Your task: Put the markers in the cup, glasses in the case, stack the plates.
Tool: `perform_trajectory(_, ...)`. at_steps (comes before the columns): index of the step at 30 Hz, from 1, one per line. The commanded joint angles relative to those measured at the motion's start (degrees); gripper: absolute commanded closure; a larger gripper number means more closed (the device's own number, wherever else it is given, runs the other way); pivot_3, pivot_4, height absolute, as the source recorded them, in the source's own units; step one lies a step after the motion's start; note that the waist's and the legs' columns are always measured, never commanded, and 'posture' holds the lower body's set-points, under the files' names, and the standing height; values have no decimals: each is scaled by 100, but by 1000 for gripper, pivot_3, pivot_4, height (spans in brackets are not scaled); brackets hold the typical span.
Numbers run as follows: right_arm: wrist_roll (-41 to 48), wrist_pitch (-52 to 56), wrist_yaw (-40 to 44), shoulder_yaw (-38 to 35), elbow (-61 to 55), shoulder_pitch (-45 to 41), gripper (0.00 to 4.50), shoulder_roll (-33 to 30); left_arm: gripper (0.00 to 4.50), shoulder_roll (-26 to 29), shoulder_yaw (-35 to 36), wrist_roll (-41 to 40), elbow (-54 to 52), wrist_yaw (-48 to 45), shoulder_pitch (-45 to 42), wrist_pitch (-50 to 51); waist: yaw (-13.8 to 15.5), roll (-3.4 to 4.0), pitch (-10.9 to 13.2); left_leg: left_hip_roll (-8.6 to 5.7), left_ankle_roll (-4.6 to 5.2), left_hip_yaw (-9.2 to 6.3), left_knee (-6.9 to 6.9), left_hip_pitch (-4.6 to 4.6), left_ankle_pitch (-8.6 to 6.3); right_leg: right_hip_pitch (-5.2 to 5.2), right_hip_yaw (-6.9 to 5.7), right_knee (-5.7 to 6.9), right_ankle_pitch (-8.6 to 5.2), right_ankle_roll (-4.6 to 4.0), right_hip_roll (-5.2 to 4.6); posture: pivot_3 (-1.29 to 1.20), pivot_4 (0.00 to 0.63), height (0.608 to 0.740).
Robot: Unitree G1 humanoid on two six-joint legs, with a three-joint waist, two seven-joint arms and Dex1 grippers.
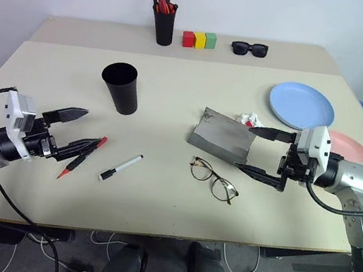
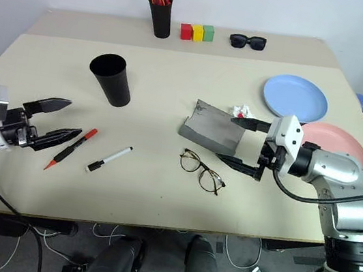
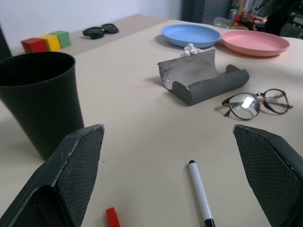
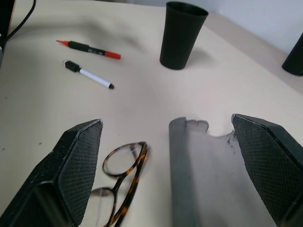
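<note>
Left tool [image 1: 77, 130] fully open, empty, just left of markers [image 1: 103, 158]. Right tool [image 1: 256, 151] fully open, empty, beside open case [image 1: 223, 137]. Glasses [image 1: 214, 179] near of case. Cup [image 1: 121, 87] upright, far-left. Plates [image 1: 302, 105] far-right, unstacked, on table [image 1: 157, 201].

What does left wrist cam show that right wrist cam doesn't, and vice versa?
Left wrist alone: blue plate, pink plate, sunglasses, colored blocks, crumpled white scrap. Right wrist alone: the whole red marker, plus a cable. Both: black cup, grey case, glasses, white marker, table.
</note>
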Motion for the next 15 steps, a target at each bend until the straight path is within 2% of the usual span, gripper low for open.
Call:
perform_trajectory(1,23,-65,119,70,118,-284,36,1,0,-91,247,-72,-363,214,141,-125,12,0,0,0,0,0,0,0,0,0,0,0,0,0,0,0,150,740)
perform_trajectory(10,-55,-149,190,114,424,-482,36,22,0,-170,219,-67,-444,435,159,-47,18,-2,0,-1,0,0,1,-1,0,2,-1,-2,0,0,0,0,150,740)
perform_trajectory(15,-177,-110,-98,223,561,-665,36,248,0,-135,314,-184,-630,833,122,292,4,-2,0,-1,0,0,0,1,0,1,-1,-1,0,0,0,0,150,740)
